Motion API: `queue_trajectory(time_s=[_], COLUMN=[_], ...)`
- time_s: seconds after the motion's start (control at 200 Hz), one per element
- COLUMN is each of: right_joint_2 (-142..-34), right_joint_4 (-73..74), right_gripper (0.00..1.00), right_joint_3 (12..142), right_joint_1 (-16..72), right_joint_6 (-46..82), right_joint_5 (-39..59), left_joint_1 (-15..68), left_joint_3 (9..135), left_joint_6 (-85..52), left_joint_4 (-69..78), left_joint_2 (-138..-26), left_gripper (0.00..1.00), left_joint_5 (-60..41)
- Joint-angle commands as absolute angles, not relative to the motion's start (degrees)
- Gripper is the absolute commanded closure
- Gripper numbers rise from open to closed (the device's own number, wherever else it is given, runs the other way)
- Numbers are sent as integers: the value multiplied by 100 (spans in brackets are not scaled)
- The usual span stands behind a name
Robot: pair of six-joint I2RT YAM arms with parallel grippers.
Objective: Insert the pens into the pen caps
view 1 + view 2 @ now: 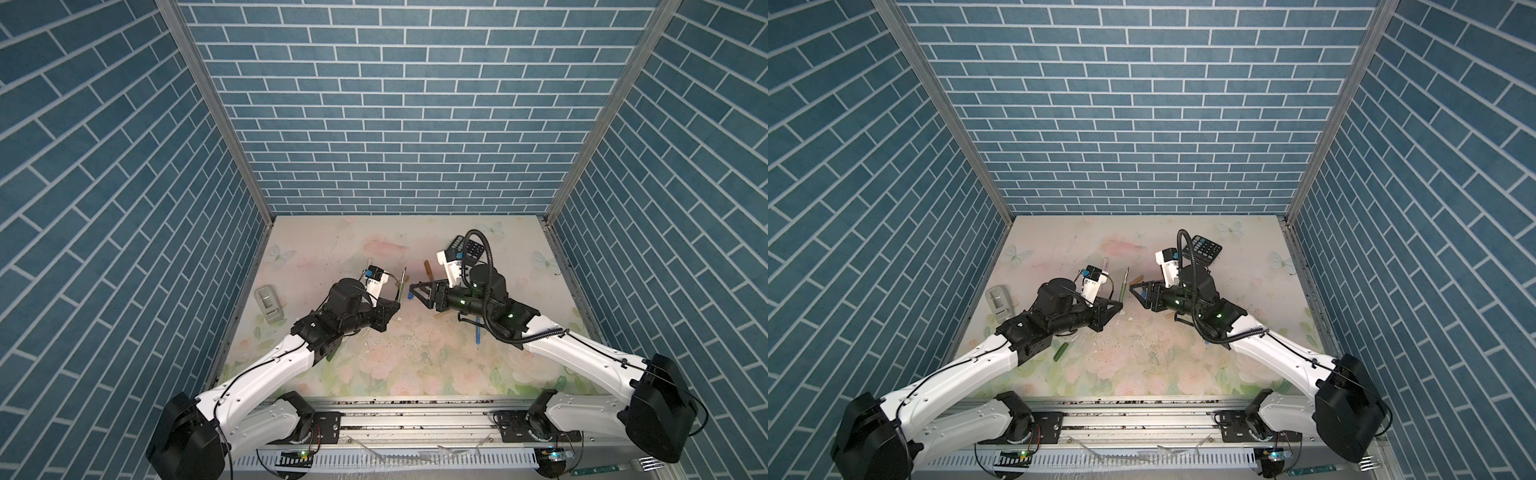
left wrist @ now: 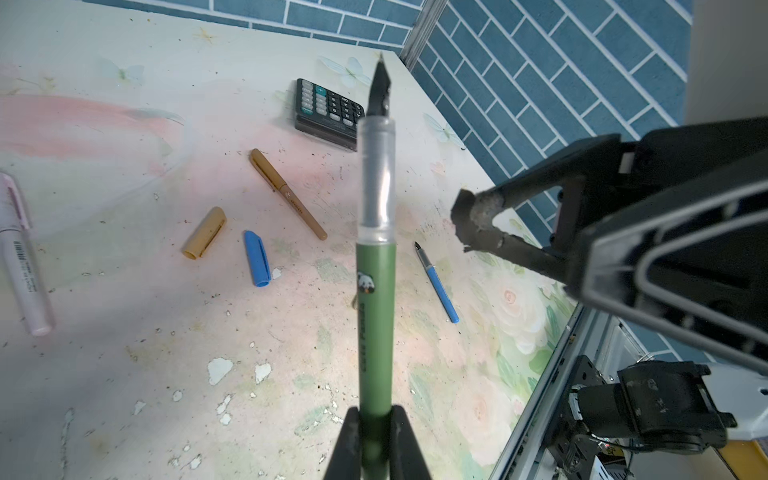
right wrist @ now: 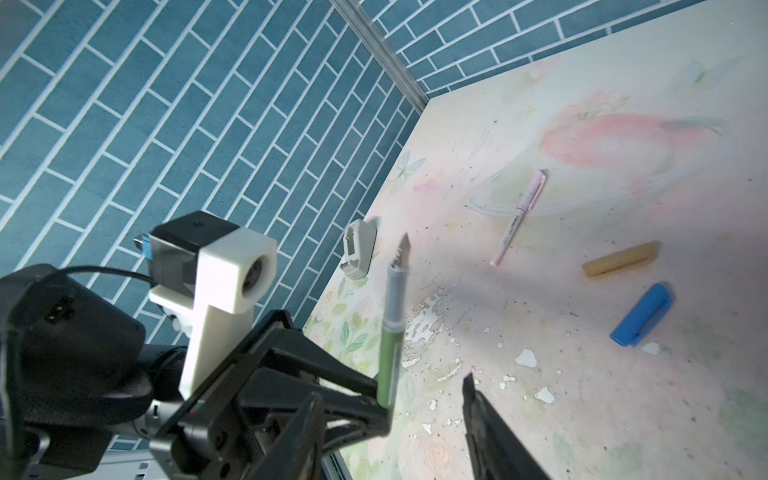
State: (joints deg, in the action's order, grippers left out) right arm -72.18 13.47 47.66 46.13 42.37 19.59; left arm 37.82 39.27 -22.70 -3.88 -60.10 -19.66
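Observation:
My left gripper (image 2: 376, 411) is shut on the lower barrel of the green pen (image 2: 376, 316), which points up with its dark nib bare, as both top views show (image 1: 401, 286) (image 1: 1124, 286). My right gripper (image 3: 392, 390) stands open just beside it, with nothing between its fingers. On the table lie a blue cap (image 2: 257, 258), a tan cap (image 2: 205, 233), a bare blue pen (image 2: 438, 284), a brown pen (image 2: 287, 193) with its cap on, and a pale pink pen (image 3: 518, 218). A green cap (image 1: 1061, 350) lies by the left arm.
A black calculator (image 2: 328, 110) lies at the back right. A grey plastic holder (image 1: 269, 303) sits by the left wall. A metal fork (image 1: 648, 463) rests on the front rail. The mat's surface is chipped in the middle.

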Motion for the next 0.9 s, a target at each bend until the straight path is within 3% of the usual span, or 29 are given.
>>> queue_trajectory(time_s=[0.0, 0.445, 0.585, 0.68, 0.835, 0.895], right_joint_2=[-7436, -8022, -7994, -7942, -7893, -7877], right_joint_4=[1699, 1837, 1876, 1881, 1863, 1887], right_gripper=[45, 68, 86, 91, 95, 95], right_joint_3=[4986, 5335, 5309, 5300, 5276, 5265], right_joint_1=[4684, 4810, 4834, 4842, 4852, 4860], right_joint_6=[4499, 4678, 4711, 4711, 4711, 4728], right_joint_5=[1971, 2144, 2136, 2136, 2109, 2109], left_joint_1=[3841, 3850, 3850, 3852, 3854, 3852], left_joint_3=[3863, 3759, 3754, 3760, 3664, 3616], left_joint_6=[-2290, -2280, -2274, -2268, -2256, -2250], left_joint_4=[-207, -215, -202, -192, -35, 55], left_joint_2=[-5895, -5660, -5665, -5671, -5671, -5660], left_gripper=[100, 100, 100, 100, 64, 56], left_joint_5=[-2171, -2250, -2233, -2193, -2249, -2293])
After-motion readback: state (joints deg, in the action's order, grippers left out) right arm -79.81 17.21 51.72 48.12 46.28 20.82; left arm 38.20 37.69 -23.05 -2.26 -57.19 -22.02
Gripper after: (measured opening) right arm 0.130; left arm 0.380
